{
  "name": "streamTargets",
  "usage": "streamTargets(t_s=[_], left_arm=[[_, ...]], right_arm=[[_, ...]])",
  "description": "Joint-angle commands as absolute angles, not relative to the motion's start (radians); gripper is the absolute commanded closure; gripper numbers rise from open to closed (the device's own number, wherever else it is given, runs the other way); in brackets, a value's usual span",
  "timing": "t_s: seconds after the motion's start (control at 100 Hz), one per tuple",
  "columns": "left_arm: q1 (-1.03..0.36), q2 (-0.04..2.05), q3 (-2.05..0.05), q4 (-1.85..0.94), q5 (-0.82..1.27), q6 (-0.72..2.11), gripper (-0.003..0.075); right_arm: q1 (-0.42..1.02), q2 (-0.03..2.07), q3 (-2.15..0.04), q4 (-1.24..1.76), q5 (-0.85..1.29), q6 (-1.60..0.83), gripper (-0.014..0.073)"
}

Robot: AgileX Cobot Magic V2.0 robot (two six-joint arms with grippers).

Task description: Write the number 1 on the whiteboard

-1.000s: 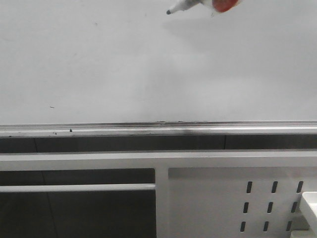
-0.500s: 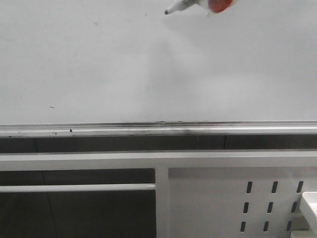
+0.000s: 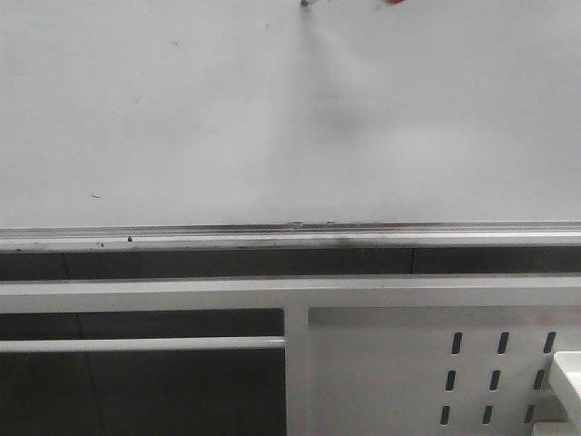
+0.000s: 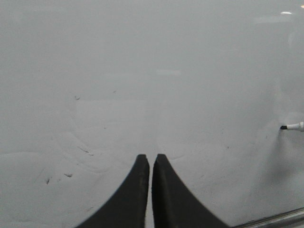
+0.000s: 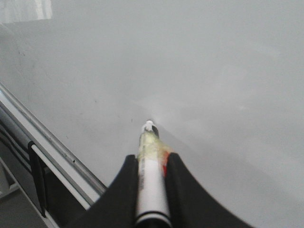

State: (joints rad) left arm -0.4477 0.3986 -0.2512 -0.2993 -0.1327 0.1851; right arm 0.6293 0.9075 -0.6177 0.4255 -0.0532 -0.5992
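Observation:
The whiteboard (image 3: 182,109) fills the upper front view, with a silver rail (image 3: 272,238) along its lower edge. The number 1 is not in view on it. Only the dark tip of a white marker pen (image 3: 307,3) and a red speck beside it show at the top edge. In the right wrist view my right gripper (image 5: 152,159) is shut on the marker (image 5: 151,183), whose tip (image 5: 149,125) is at the board (image 5: 213,71); whether it touches I cannot tell. My left gripper (image 4: 150,159) faces the board (image 4: 142,71), shut and holding nothing. The marker tip (image 4: 292,127) shows far to its side.
A tiny dark dash (image 3: 95,196) marks the board low on the left. Below the rail run a white frame bar (image 3: 136,293), a thinner bar (image 3: 136,344) and a white panel with slotted holes (image 3: 381,363). A white box corner (image 3: 567,372) sits at the right edge.
The marker and the right gripper have moved upward along the board, almost out of the front view. No stroke has appeared on the board.

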Motion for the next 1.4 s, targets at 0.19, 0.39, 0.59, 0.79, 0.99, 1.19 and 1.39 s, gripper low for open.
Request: streamTargets(t_s=[0.19, 0.39, 0.59, 0.79, 0.99, 1.19, 1.39], left_arm=[[-0.444, 0.404, -0.277, -0.303, -0.199, 0.174, 0.074], [-0.444, 0.404, -0.277, -0.303, -0.201, 0.174, 0.074], [-0.444, 0.404, -0.277, -0.303, -0.201, 0.174, 0.074], [-0.444, 0.404, -0.277, -0.303, -0.198, 0.174, 0.074], [-0.451, 0.404, -0.29, -0.258, -0.124, 0.174, 0.0737], [-0.572, 0.404, -0.29, -0.127, -0.077, 0.174, 0.055], [-0.755, 0.436, -0.29, 0.02, -0.077, 0.174, 0.0353]], right_arm=[[0.599, 0.991, -0.653, 0.409, -0.147, -0.609, 0.0663], [0.573, 1.068, -0.653, 0.409, -0.14, -0.609, 0.0663], [0.576, 1.101, -0.653, 0.409, -0.14, -0.609, 0.0663], [0.628, 1.059, -0.682, 0.409, 0.017, -0.609, 0.0663], [0.69, 1.02, -0.785, 0.37, 0.325, -0.609, 0.0663], [0.694, 1.056, -0.926, 0.337, 0.546, -0.609, 0.0663], [0.698, 1.11, -1.012, 0.317, 0.617, -0.609, 0.0663]])
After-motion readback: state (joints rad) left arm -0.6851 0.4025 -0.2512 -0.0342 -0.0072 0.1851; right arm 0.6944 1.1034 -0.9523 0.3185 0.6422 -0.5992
